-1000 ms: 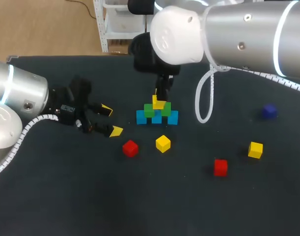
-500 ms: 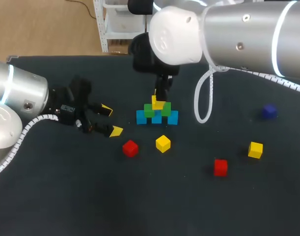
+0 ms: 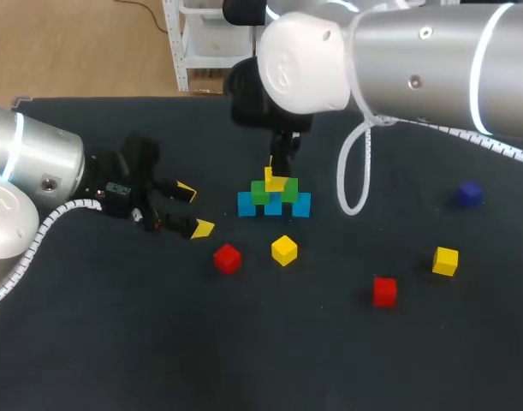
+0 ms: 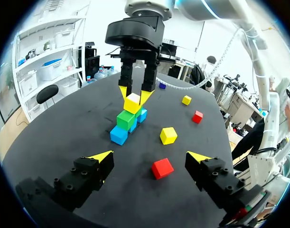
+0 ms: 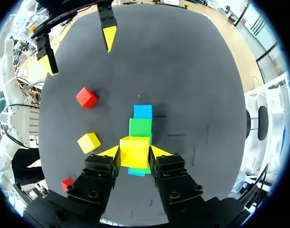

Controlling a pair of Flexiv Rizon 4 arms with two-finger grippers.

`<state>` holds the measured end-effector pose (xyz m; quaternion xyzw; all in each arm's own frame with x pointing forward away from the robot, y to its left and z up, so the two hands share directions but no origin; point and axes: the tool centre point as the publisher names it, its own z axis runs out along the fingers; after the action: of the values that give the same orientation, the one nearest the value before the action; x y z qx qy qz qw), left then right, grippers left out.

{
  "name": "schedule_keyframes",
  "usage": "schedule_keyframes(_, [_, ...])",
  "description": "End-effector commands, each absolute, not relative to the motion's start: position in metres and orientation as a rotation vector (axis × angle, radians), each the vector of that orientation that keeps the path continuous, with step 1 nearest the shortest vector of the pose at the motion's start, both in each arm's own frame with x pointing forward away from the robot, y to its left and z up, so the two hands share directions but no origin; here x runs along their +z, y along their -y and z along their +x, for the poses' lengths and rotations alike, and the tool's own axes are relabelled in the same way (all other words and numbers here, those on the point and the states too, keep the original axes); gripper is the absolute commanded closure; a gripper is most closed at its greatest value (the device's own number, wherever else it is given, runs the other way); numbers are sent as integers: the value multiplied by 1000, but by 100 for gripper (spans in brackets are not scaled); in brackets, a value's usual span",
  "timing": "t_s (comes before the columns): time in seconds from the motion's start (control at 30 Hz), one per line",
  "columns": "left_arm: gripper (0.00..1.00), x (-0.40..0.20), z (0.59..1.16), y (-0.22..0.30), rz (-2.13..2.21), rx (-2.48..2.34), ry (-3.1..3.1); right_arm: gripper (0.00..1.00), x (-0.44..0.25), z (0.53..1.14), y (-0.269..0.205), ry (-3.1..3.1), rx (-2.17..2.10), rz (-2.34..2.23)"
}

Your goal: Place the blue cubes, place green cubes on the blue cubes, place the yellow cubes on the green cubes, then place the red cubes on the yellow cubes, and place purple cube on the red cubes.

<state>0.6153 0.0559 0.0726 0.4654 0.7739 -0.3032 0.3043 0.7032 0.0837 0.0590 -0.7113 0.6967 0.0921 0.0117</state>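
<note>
The right gripper [image 5: 135, 153] is clamped on a yellow cube [image 4: 132, 103], one yellow tip pressed to each side, and holds it at the top of the pile directly under its fingers. Below that cube sit two green cubes [image 3: 260, 193], side by side, and under them a row of three blue cubes [image 3: 246, 204] on the dark table [image 3: 115, 342]. Whether the yellow cube already rests its weight on the green ones I cannot tell. Counting yellow, there are three: the clamped one and two loose yellow cubes, one [image 3: 284, 250] near the pile on the side away from the right gripper's arm, the other [image 3: 445, 260] well apart. There are two red cubes: one [image 3: 228, 258] near the closer loose yellow one, one [image 3: 384, 291] farther out. A single purple cube [image 3: 469, 194] lies well apart from the right gripper, beyond its cable loop. The left gripper [image 3: 195, 210] lies low over the table with its fingers spread wide and nothing between them, pointing at the pile; the nearer red cube lies just ahead of it, between it and the closer loose yellow one.
</note>
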Motion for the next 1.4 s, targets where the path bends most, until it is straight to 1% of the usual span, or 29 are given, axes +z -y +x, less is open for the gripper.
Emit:
schedule_keyframes(0.03, [0,71,614,-57,1230,-805,-2041,100,58,706,-85,-2175,291,-2221])
schedule_keyframes(0.3, [0,71,614,-57,1230,-805,-2041,100,58,708,-85,-2176,291,-2221])
schedule_keyframes(0.37, [0,71,614,-57,1230,-805,-2041,98,58,709,-85,-2177,291,-2221])
schedule_keyframes(0.47, [0,71,614,-57,1230,-805,-2041,89,58,709,-85,-2178,292,-2221])
schedule_keyframes(0.53, [0,71,614,-57,1230,-805,-2041,73,58,710,-85,-2181,293,-2218])
schedule_keyframes(0.7, [0,71,614,-57,1230,-805,-2041,59,58,710,-85,-2186,291,-2213])
schedule_keyframes(1.03, [0,71,614,-57,1230,-805,-2041,56,58,711,-84,-2185,290,-2211])
schedule_keyframes(1.17, [0,71,614,-57,1230,-805,-2041,51,59,711,-83,-2187,287,-2205])
schedule_keyframes(1.23, [0,71,614,-57,1230,-805,-2041,44,62,711,-82,-2185,282,-2197])
schedule_keyframes(1.27, [0,71,614,-57,1230,-805,-2041,38,64,710,-82,-2183,282,-2191])
schedule_keyframes(1.3, [0,71,614,-57,1230,-805,-2041,29,66,710,-81,-2180,281,-2187])
schedule_keyframes(1.37, [0,71,614,-57,1230,-805,-2041,0,71,708,-79,-2173,273,-2177])
schedule_keyframes(1.4, [0,71,614,-57,1230,-805,-2041,0,73,707,-78,-2171,269,-2170])
